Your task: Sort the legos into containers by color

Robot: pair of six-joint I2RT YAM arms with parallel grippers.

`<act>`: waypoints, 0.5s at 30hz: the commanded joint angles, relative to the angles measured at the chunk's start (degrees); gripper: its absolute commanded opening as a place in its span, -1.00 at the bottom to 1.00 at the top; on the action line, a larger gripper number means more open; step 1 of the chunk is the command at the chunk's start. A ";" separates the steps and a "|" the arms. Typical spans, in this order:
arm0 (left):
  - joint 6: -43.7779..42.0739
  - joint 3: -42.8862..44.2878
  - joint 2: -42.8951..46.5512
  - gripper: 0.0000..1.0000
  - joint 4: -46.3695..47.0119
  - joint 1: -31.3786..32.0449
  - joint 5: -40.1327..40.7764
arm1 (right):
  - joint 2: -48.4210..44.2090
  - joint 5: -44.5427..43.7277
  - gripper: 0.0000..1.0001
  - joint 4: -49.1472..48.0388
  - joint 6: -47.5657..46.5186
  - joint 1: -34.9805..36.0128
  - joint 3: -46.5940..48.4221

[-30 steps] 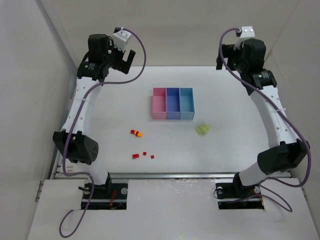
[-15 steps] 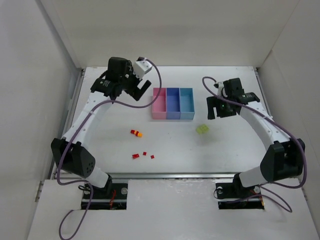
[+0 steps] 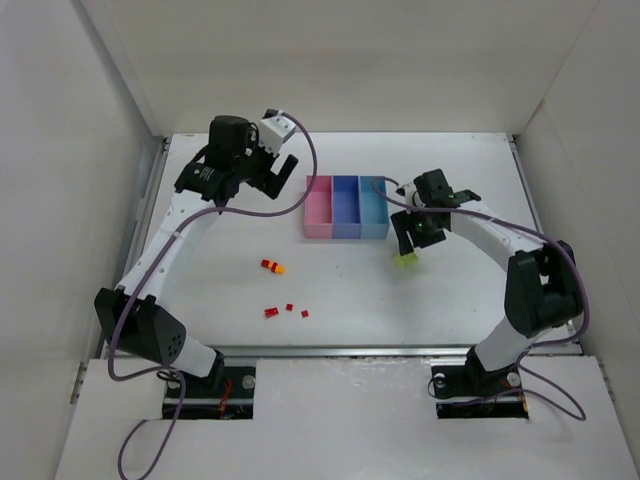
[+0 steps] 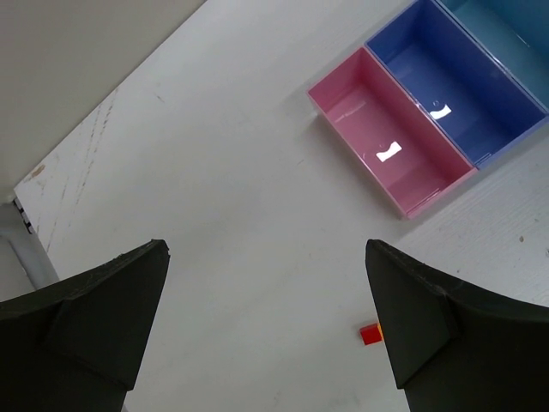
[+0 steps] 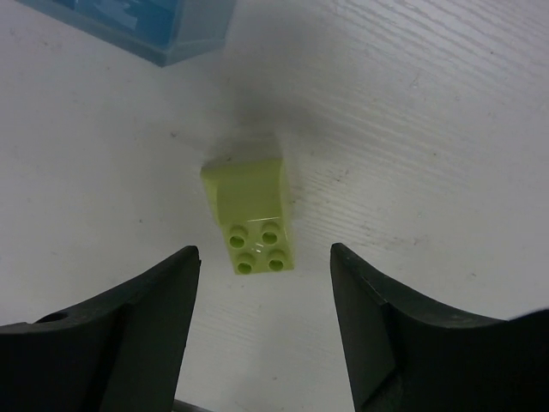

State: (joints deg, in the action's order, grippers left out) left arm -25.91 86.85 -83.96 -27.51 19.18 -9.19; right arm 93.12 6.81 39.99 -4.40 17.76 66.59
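A yellow-green brick [image 5: 249,215] lies on the table [image 3: 480,290] just in front of the light cyan bin [image 3: 373,205]; it also shows in the top view [image 3: 404,259]. My right gripper [image 3: 410,238] is open and hovers right over this brick, its fingers either side of it and apart from it. The tray's pink bin [image 4: 390,146] and blue bin [image 4: 455,86] are empty. My left gripper [image 3: 268,178] is open and empty, high over the table left of the pink bin. A red and orange brick [image 3: 271,266] and small red bricks [image 3: 271,312] lie at front left.
White walls close in the table on the left, back and right. In the left wrist view a red brick [image 4: 370,334] shows beside my right-hand finger [image 4: 446,343].
My right gripper has come down and leftward from high at the back right to just above the yellow-green brick. My left gripper moved in toward the pink bin, then drew back slightly left.
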 commanded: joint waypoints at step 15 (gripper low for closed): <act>2.36 0.34 2.49 0.98 2.90 0.33 2.07 | 5.40 -4.61 0.22 0.35 1.06 2.10 2.32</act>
State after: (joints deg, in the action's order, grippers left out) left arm -24.47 86.83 -83.59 -26.37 19.18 -7.38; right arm 99.11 3.73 40.32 -4.12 19.53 66.65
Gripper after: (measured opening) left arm 0.989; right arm 0.621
